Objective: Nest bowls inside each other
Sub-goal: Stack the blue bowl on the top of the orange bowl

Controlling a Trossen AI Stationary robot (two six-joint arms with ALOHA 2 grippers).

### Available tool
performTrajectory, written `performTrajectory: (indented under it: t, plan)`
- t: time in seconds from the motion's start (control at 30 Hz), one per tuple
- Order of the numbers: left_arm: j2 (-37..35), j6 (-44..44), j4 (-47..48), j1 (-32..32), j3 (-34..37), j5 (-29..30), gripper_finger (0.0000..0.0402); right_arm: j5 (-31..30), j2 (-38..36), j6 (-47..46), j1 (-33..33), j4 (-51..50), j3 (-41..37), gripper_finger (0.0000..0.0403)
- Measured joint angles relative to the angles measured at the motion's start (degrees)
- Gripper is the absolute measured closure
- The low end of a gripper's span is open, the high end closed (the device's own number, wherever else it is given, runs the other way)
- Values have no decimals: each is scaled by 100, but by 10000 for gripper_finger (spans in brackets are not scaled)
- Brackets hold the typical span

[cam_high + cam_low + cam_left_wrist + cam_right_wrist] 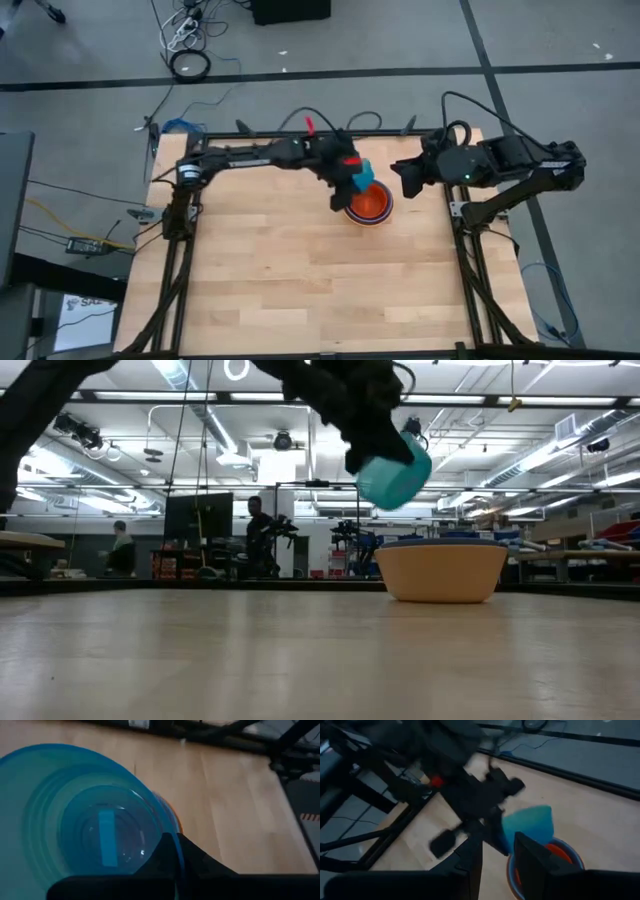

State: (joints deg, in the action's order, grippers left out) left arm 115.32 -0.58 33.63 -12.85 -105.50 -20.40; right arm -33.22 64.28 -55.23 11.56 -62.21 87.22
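While the left arm reaches in from the table's nine o'clock side along the far edge, the left gripper (348,183) hangs above the stack of bowls (369,206), clamped shut on the rim of the cyan bowl (361,173). That cyan bowl is lifted clear of the table (260,290); the low view shows it tilted in the air (394,475), up at about eleven o'clock from the stack (441,569), and not touching it. Through the left wrist camera the cyan bowl (85,820) fills the left half of the picture, its inside facing the lens, with one dark finger (175,855) pressed over its rim and a thin orange edge just showing behind it.

Just beside it, toward the table's twelve o'clock edge and a little right of centre, the stack sits on the wood: a red-orange bowl (371,203) on the inside, ringed by a blue rim, with the large orange bowl as the outer wall seen in the low view. How many bowls lie between them cannot be told.

Farther toward three o'clock, the right gripper (408,177) waits near the table's far right corner, well apart from the stack, its fingers (470,857) parted and empty, pointing at the cyan bowl (530,825).
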Motion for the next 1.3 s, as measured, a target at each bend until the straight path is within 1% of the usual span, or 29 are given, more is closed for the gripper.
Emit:
performTrajectory:
  t: [0.1,0.17,0.23,0.33,0.43,0.5,0.57,0.63,0.7,0.9,1.13,1.3]
  plan:
    - [305,151,-49,67,-76,-49,399,-105,-30,-56,140,-7,0,303]
    - [452,426,-96,111,-76,-136,397,-154,-33,-62,193,-7,0,304]
    - [561,570,-153,136,-76,-138,385,-154,-30,-66,228,-5,0,305]
    - [609,579,-402,161,-76,-138,365,-160,-5,-69,231,-7,0,305]
    - [609,695,-724,167,-78,-146,353,-163,13,-66,231,-14,0,305]
    - [608,947,-848,167,-78,-240,347,-163,19,-65,231,-33,0,305]
    - [609,1205,-952,167,-78,-479,343,-163,21,-62,231,-67,0,305]
    - [607,1347,-999,167,-78,-660,341,-163,21,-62,231,-69,0,305]
    - [607,1403,-963,176,-78,-678,340,-165,21,-61,231,-82,0,305]
    - [604,1477,-986,166,-78,-682,340,-165,21,-58,231,-92,0,305]
    - [604,1589,-935,91,-78,-464,339,-167,21,-58,231,-92,0,305]
    - [604,1578,-932,57,-78,-611,335,-167,21,-58,231,-91,0,305]
